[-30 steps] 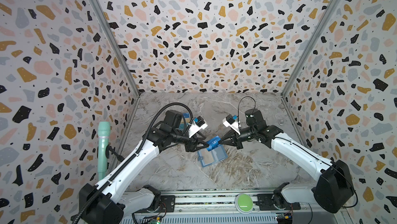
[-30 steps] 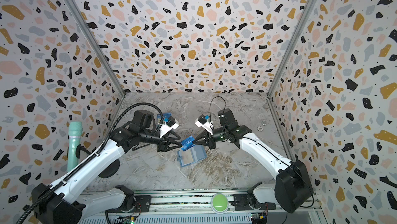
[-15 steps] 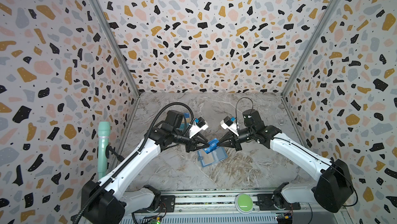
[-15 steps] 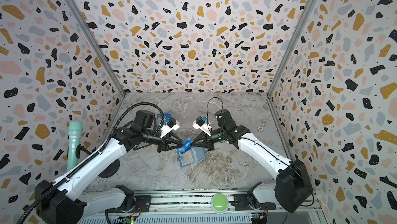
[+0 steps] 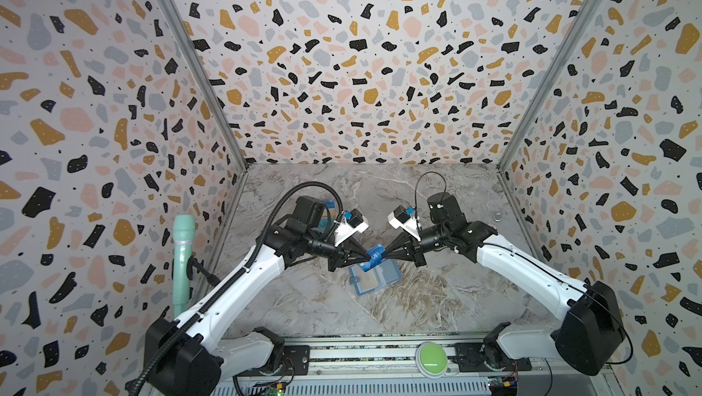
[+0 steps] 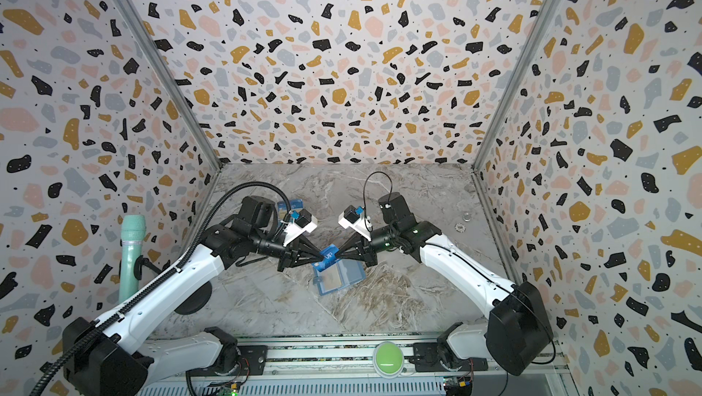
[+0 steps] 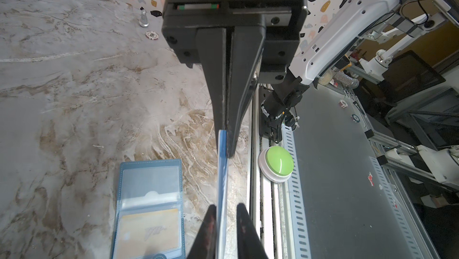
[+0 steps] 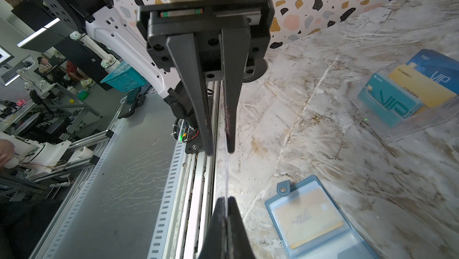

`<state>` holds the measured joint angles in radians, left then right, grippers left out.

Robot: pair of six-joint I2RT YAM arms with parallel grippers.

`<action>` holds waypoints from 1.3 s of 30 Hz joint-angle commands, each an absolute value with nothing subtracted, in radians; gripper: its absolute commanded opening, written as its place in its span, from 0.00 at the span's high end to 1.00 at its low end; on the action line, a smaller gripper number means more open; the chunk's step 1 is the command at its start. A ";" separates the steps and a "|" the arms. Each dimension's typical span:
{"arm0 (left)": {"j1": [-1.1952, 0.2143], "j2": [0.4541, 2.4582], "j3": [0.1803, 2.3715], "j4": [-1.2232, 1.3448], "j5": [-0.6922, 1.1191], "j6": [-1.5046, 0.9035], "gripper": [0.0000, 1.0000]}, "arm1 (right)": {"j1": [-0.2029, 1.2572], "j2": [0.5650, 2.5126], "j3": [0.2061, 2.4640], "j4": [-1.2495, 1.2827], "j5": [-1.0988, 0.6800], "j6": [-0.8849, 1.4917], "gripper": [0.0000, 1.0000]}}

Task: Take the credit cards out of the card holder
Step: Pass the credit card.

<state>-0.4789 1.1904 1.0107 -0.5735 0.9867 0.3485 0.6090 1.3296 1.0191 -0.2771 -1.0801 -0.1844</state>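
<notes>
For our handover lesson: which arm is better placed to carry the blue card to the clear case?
Likely left: the left claw straddles the blue card, and the clear case lies by that arm.

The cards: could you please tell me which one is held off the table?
The bright blue card clamped in the right gripper, in the air by the card holder; the others lie in the clear case or the holder's sleeve.

Green button on front rail; mint microphone by left wall; poker chip near silver pawn.
</notes>
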 commanded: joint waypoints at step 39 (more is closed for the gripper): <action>-0.395 1.320 1.336 -0.774 0.248 0.805 1.00 | 0.467 1.014 0.753 0.054 -0.307 0.064 0.13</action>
<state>-0.4404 1.2865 1.2789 -0.7387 0.2825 0.6376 0.4709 1.0546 0.7494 -0.0223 -0.3817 0.0399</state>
